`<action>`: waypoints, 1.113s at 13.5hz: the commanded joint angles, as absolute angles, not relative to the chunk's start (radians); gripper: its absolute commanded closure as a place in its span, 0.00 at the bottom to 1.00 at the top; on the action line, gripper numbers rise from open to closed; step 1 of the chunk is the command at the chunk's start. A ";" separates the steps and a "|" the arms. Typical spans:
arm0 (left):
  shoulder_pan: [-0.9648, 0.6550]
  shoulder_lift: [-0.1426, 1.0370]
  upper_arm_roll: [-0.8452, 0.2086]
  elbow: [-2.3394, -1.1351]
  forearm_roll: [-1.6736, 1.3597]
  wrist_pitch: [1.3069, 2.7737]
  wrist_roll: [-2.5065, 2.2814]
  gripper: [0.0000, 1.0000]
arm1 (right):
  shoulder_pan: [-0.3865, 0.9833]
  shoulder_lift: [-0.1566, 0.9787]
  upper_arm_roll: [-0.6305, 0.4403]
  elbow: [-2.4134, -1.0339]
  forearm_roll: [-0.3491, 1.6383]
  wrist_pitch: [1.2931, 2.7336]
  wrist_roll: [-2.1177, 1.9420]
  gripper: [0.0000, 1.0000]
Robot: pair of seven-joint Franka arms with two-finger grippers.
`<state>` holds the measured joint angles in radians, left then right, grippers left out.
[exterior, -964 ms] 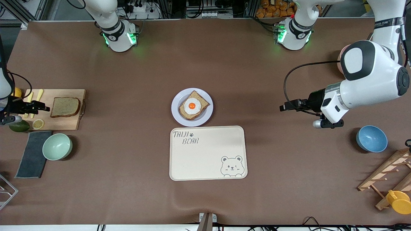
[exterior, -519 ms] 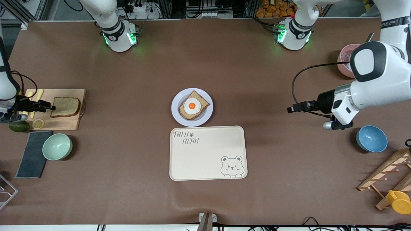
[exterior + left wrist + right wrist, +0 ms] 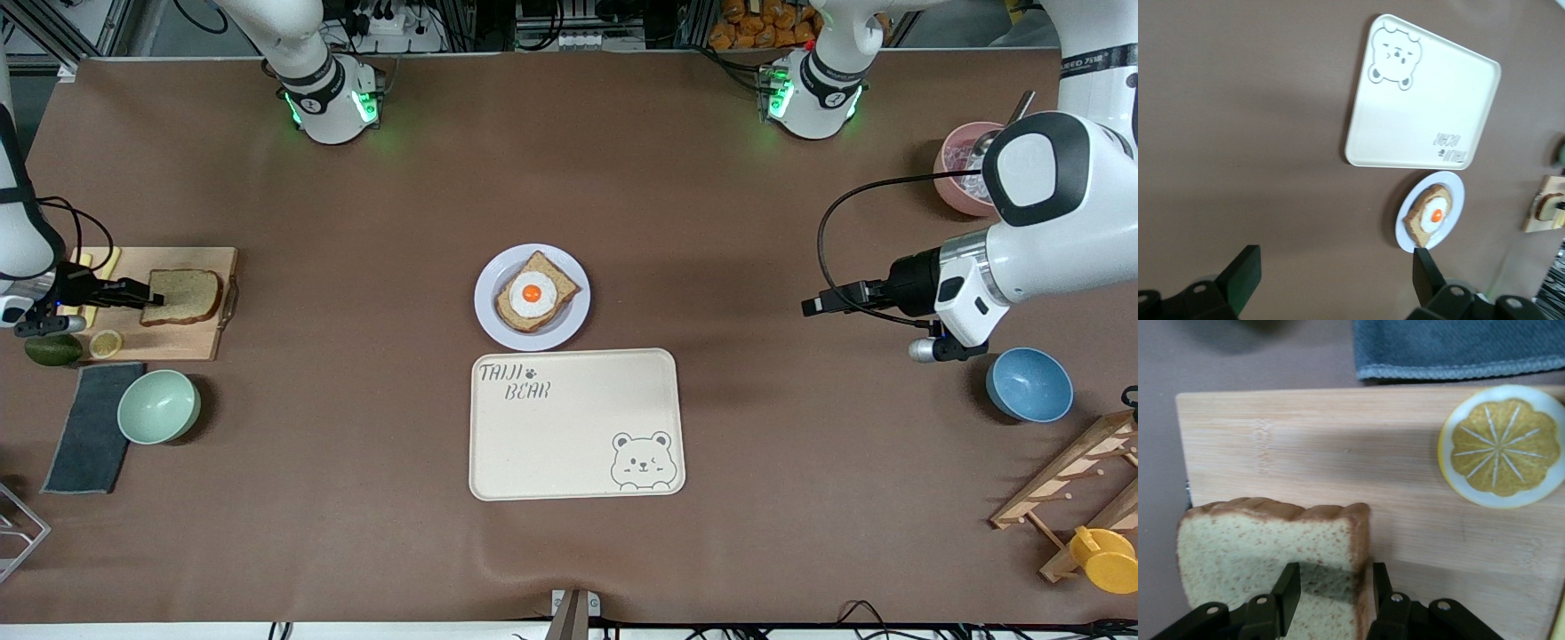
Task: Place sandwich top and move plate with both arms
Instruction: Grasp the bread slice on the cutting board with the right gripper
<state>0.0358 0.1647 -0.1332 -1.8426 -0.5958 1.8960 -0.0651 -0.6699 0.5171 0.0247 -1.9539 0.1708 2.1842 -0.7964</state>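
The sandwich top (image 3: pixel 1265 550), a porous light-brown slice with a darker rounded crust, lies on the pale grained wooden board (image 3: pixel 1358 463) at the right arm's end of the surface. The right gripper (image 3: pixel 1331 593) has its black jaws straddling the slice's crust edge, closing in on it. The smooth round plate (image 3: pixel 488 313) sits mid-surface, carrying egg-topped bread (image 3: pixel 536 292). The left gripper (image 3: pixel 1335 270) hovers over bare brown surface, jaws wide apart

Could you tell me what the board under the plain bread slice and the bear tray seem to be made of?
The cutting board looks like unfinished light wood, perhaps bamboo: straight grain lines run along it. The tray looks like matte cream plastic or melamine, smooth with a moulded rim and printed bear; which one is unclear.
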 commanded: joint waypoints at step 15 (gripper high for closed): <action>0.045 0.189 -0.137 -1.844 -0.756 1.879 -0.028 0.00 | -0.663 0.515 0.051 -1.876 0.213 2.071 -0.787 1.00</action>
